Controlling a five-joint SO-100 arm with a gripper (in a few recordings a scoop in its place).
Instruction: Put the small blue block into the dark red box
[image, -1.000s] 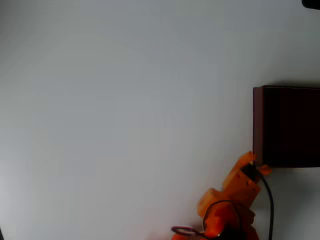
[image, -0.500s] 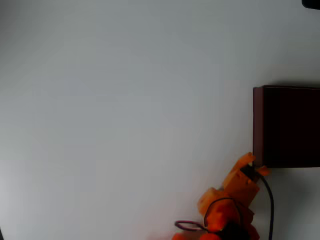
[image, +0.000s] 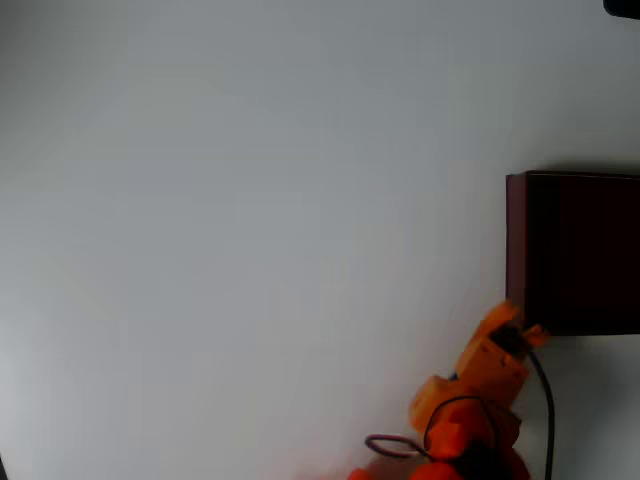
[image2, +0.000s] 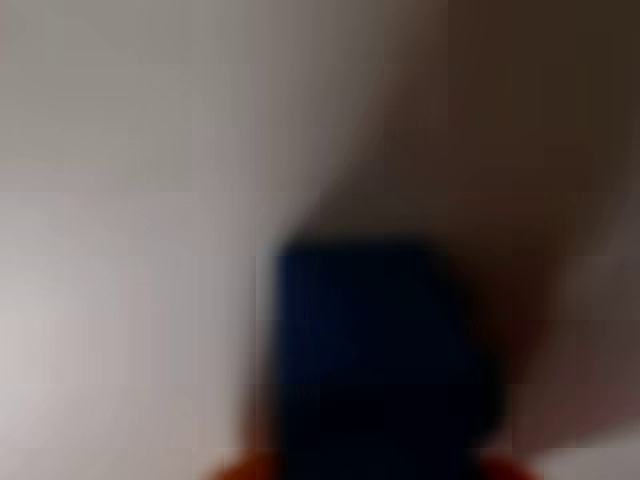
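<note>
- Wrist view, nearest: a blurred dark blue block (image2: 385, 360) fills the lower middle, with orange slivers of the fingers at its bottom corners. It seems clamped in the gripper, carried for the drop.
- Behind it, a dark brown blur at upper right is likely the red box (image2: 520, 130); pale table (image2: 120, 200) lies left.
- Overhead view: the orange gripper (image: 515, 335) sits at the box's (image: 516, 250) lower left corner, probably lining up to reach over the wall.
- The white table (image: 250, 200) spreads beyond.
</note>
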